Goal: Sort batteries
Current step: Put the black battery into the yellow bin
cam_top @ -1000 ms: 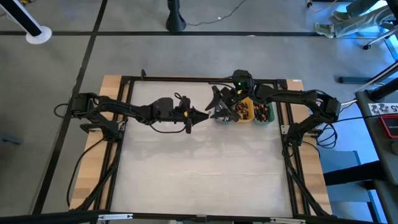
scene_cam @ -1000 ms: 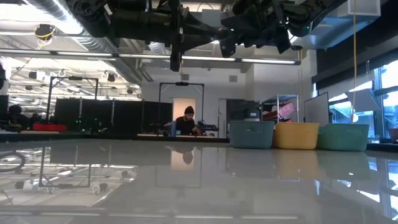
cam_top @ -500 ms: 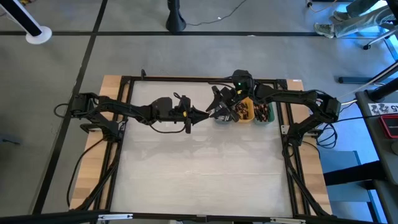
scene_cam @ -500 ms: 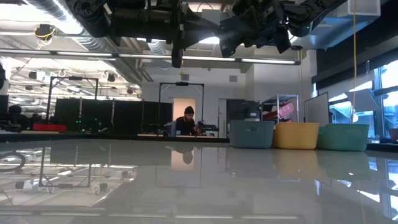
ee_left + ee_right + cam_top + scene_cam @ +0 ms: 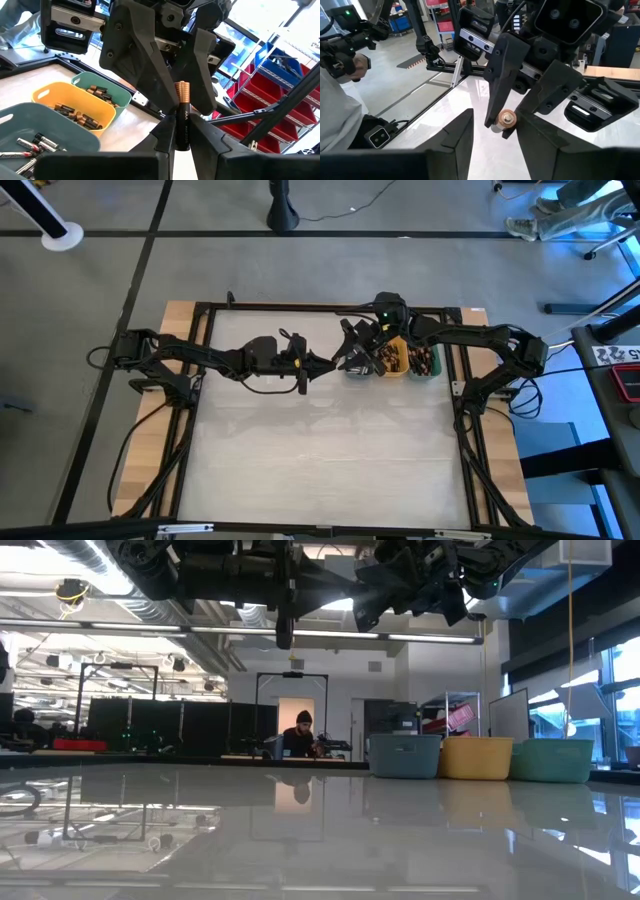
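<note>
**A:** Jaws on the left gripper (image 5: pixel 182 135)?

**B:** Pinched narrow on a slim cylindrical battery with a black body and a copper-coloured end (image 5: pixel 182 117). Gripped around the black part, with the copper end sticking out past the fingertips.

**A:** And on the right gripper (image 5: pixel 495 125)?

**B:** Spread wider than that cell, one finger to each side of its copper end. Cannot tell whether touching it or not.

**A:** Where in the high view?

**B:** Upper middle of the frame, tip to tip, above the glossy white table (image 5: pixel 320 450). Just left of the row of trays.

**A:** And in the low view?

**B:** Up along the top edge, well clear of the tabletop. Right of middle, on the far side of the table, three oblong plastic trays side by side. From left to right: slate-blue tray (image 5: pixel 405 755), orange tray (image 5: pixel 475 757), green tray (image 5: pixel 550 760).

**A:** Anything inside them?

**B:** In the slate-blue one, silvery cells with reddish marks (image 5: pixel 30 142). In the orange one, dark cells with copper ends (image 5: pixel 75 112), lying loose. In the green one, more dark cells (image 5: pixel 102 91).

**A:** Beyond the table?

**B:** At the centre of the low view, far back in the room, a seated person (image 5: pixel 300 735).
</note>
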Controlling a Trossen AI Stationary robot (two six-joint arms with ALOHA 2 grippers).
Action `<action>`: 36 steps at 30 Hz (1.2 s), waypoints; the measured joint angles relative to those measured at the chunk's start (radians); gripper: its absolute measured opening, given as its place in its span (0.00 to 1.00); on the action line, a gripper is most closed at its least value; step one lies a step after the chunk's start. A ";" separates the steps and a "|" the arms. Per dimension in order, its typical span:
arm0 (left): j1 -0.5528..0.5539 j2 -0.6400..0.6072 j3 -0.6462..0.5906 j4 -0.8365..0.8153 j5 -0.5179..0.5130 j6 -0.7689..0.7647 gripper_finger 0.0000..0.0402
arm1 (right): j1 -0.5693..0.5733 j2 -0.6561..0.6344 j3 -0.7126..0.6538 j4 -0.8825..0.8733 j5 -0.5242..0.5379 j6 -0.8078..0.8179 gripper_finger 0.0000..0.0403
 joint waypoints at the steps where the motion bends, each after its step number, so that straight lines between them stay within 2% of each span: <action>1: 0.000 0.000 0.000 0.000 0.000 0.000 0.09 | 0.000 0.000 0.000 0.000 0.000 0.000 0.36; 5: 0.000 0.000 0.000 -0.005 0.000 -0.006 0.08 | 0.000 0.000 0.000 0.000 0.000 0.000 0.36; 8: 0.000 0.000 0.000 -0.006 0.000 -0.006 0.09 | 0.000 0.000 0.000 -0.001 0.000 0.000 0.32; 16: 0.000 0.000 0.000 -0.004 -0.003 -0.006 0.10 | 0.000 0.000 0.000 -0.003 0.000 -0.002 0.06; 24: 0.000 0.000 0.000 -0.029 -0.032 -0.053 0.11 | -0.001 0.000 0.000 -0.024 0.020 -0.002 0.09; 32: 0.014 0.000 0.001 -0.060 -0.032 -0.090 0.11 | -0.002 0.000 0.000 -0.036 0.029 -0.003 0.07; 36: 0.014 0.000 0.001 -0.072 -0.038 -0.084 0.20 | -0.003 0.000 0.000 -0.038 0.030 -0.005 0.07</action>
